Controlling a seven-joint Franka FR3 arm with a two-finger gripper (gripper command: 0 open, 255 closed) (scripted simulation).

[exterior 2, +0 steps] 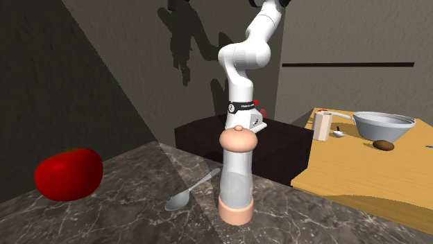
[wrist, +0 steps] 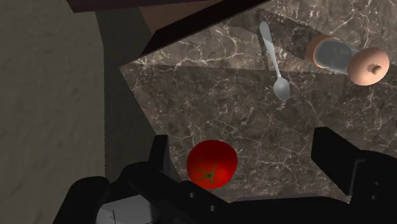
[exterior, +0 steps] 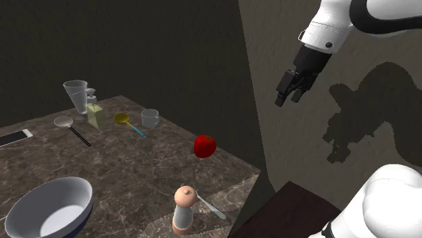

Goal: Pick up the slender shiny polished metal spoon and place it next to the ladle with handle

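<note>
The slender metal spoon lies flat near the marble table's front corner, right beside an upright pepper mill; it also appears as the spoon and the spoon. Two ladle-like utensils lie at the far side: a grey one with a dark handle and a yellow one with a blue handle. My gripper hangs high in the air beyond the table's right edge, open and empty. In the wrist view the gripper looks down on a red tomato, with the spoon farther off.
The tomato sits between the spoon and the ladles. A large bowl is at the front left. A glass cup, a measuring jug, a bottle and a phone stand at the back. A wooden table lies beyond.
</note>
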